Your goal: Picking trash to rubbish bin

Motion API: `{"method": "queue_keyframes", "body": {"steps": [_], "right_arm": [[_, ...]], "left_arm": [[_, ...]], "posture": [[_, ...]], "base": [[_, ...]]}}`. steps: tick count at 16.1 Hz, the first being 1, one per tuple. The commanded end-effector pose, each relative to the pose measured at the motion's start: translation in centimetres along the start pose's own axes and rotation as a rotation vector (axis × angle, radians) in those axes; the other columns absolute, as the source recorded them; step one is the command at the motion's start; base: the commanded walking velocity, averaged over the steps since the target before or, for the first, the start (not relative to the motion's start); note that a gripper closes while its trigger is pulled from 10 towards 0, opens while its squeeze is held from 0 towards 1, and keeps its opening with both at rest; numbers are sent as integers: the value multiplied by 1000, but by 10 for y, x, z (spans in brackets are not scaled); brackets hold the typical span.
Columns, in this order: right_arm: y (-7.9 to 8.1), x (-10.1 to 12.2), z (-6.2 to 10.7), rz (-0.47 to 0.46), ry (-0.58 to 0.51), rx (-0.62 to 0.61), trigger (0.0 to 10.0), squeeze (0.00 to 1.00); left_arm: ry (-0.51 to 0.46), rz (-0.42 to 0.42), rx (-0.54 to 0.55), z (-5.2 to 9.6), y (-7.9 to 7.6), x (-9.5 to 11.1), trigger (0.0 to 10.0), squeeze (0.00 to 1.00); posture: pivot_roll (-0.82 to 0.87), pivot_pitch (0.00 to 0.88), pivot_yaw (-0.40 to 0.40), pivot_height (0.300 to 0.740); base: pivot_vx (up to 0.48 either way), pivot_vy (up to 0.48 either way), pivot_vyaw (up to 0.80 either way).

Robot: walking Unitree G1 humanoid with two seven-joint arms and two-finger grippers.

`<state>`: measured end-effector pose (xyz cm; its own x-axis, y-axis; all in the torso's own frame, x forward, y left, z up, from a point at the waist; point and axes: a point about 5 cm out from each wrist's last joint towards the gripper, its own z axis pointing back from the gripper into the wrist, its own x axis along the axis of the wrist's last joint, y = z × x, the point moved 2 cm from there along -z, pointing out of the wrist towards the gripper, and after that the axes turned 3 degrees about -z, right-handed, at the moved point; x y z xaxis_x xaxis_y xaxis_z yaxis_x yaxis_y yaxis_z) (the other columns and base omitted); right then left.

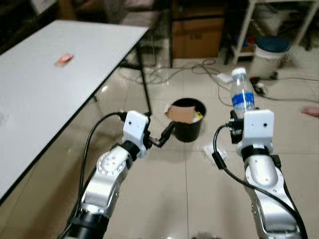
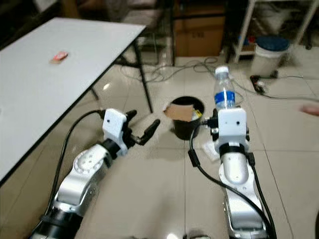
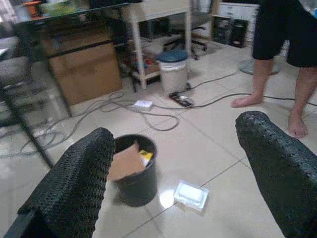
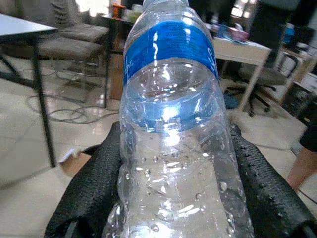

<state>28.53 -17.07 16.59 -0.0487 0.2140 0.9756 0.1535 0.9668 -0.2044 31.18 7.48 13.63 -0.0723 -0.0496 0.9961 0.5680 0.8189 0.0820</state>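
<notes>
Left eye view. Black bin: stands on the tiled floor, with a brown piece of cardboard leaning out of its left rim and something yellow beside it. Bottle: clear plastic, blue label, white cap; gripped by the right hand just right of the bin and higher than its rim. Long axis tilted forward, cap pointing away from the robot. Left hand: fingers spread apart, holding nothing, just left of the bin. White surface: left of the bin, carrying a small red and white packet. White flat packet: on the floor just right of the bin's base. Cables and a white bucket with a dark lid: on the floor beyond the bin.

Left wrist view. Two black fingers stand wide apart, the bin between them farther off, the flat packet beside its base. A person's bare legs stand well beyond the bin.

Right wrist view. The bottle sits between the two black fingers, which press on its lower body; the label end points away from the wrist.
</notes>
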Motion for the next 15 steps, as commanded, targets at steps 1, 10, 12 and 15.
{"method": "queue_keyframes", "body": {"steps": [1,10,12,15], "right_arm": [[-6,-1,0,2,3,-19,10000,0],[-5,-1,-1,6,-3,-17,10000,0],[-4,0,-1,9,-5,-14,10000,0],[0,2,-1,30,-17,6,10000,0]], "left_arm": [[-3,-2,-16,-2,-6,1,10000,0],[-2,-4,-16,-3,-6,0,10000,0],[-1,-5,-16,-3,-6,0,10000,0],[0,-6,-16,-3,-6,0,10000,0]], "posture": [[-131,117,97,740],[-132,118,99,740],[-132,118,99,740],[-132,118,99,740]], "base": [[345,0,-788],[333,0,-309],[324,0,0],[322,0,225]]}}
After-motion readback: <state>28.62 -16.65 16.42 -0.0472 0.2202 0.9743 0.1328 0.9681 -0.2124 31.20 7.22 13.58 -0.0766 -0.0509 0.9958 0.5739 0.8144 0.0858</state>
